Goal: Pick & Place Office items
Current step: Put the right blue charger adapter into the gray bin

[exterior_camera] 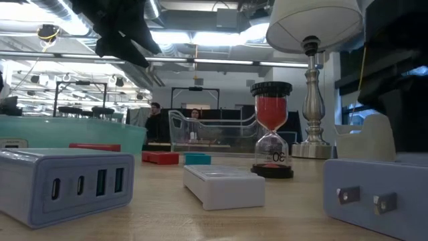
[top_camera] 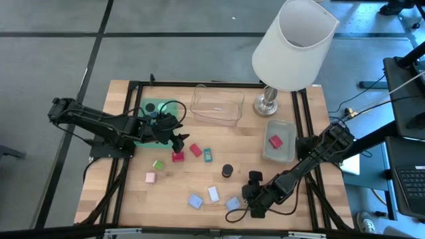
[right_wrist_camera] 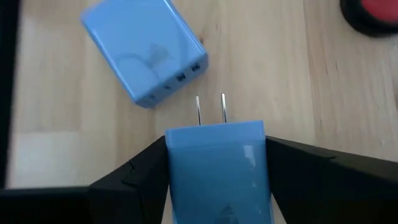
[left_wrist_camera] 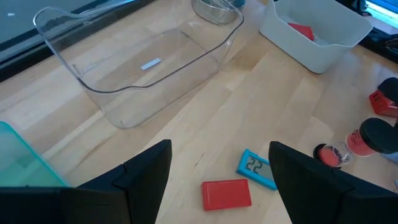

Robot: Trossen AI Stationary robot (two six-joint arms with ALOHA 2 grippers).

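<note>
My right gripper (right_wrist_camera: 216,152) is low over the table's near right part, with a light-blue plug charger (right_wrist_camera: 214,168) between its fingers; the charger is hidden in the high view (top_camera: 232,204). Its two prongs (right_wrist_camera: 211,111) point away from the wrist. Another light-blue charger (right_wrist_camera: 146,53) lies flat just beyond. My left gripper (left_wrist_camera: 217,168) hangs open above the table's middle left, over a red block (left_wrist_camera: 227,194) and a small teal clock (left_wrist_camera: 256,168). Pink (top_camera: 151,177), green (top_camera: 158,164) and red (top_camera: 177,157) pieces lie loose on the wood. My right gripper pinches the light-blue charger between its two fingers, one on each long side (right_wrist_camera: 169,168), behind the pronged end. The fingers slant down from the table's right side and lie along the charger. The charger seems to lie flat on the wood.
A clear tray (top_camera: 217,105) and a big white lamp (top_camera: 292,46) stand at the back. A grey tray (top_camera: 279,149) at the right holds a red piece. A green tray (top_camera: 149,109) sits under the left arm. A red sand timer (exterior_camera: 272,127) stands mid-table.
</note>
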